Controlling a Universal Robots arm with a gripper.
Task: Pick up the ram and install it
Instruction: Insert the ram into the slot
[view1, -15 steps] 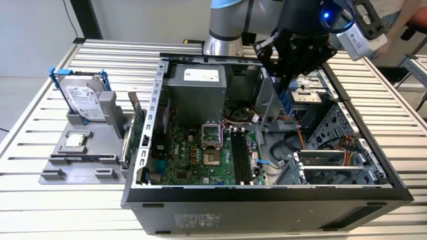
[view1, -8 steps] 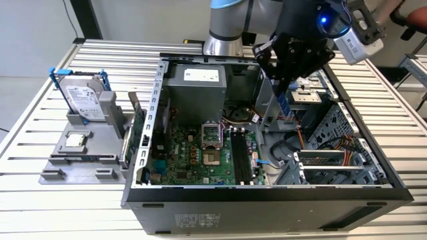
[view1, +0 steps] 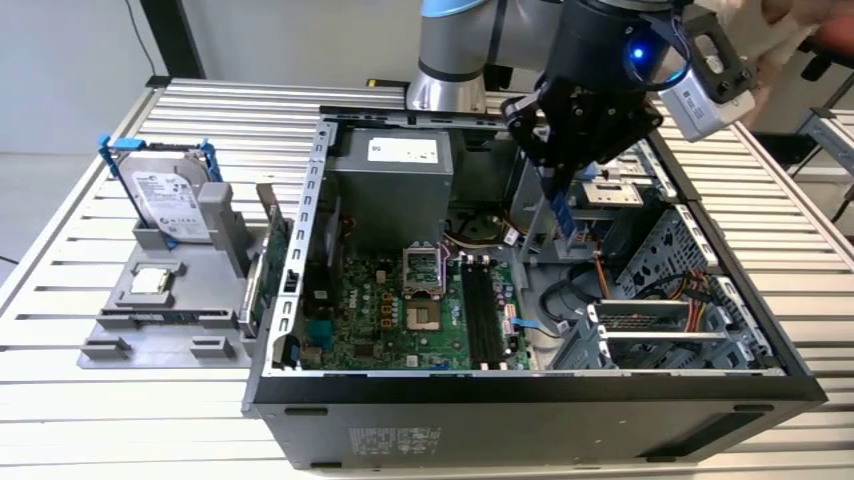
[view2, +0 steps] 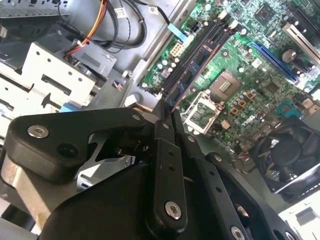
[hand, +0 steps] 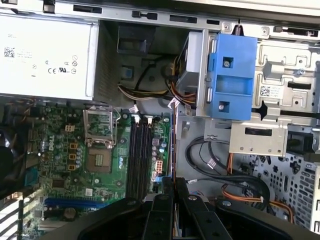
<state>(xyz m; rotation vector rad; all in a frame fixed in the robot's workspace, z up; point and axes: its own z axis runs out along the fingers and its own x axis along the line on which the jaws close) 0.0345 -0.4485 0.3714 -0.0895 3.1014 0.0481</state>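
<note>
claw (view1: 558, 172) pinched narrow on the ram (view1: 562, 215), stick hanging upright below it. ram is in the air inside the open pc case (view1: 534, 420), over the motherboard (view1: 374, 310) and not seated. in the first wrist view its edge lines up just beside the memory slots (hand: 140, 150), on the drive cage (hand: 260, 145) side. hard drive (view1: 167, 200) stands on the worktop (view1: 120, 425) at the exterior view's left.

The ram (hand: 173, 145) is seen edge-on in the first wrist view, a thin strip; its blue face and chips can be seen in the second, and its upper end is hidden inside the hand (hand: 174, 181) clamped on it. The exterior view's top edge cuts off the arm (view1: 454, 50).
</note>
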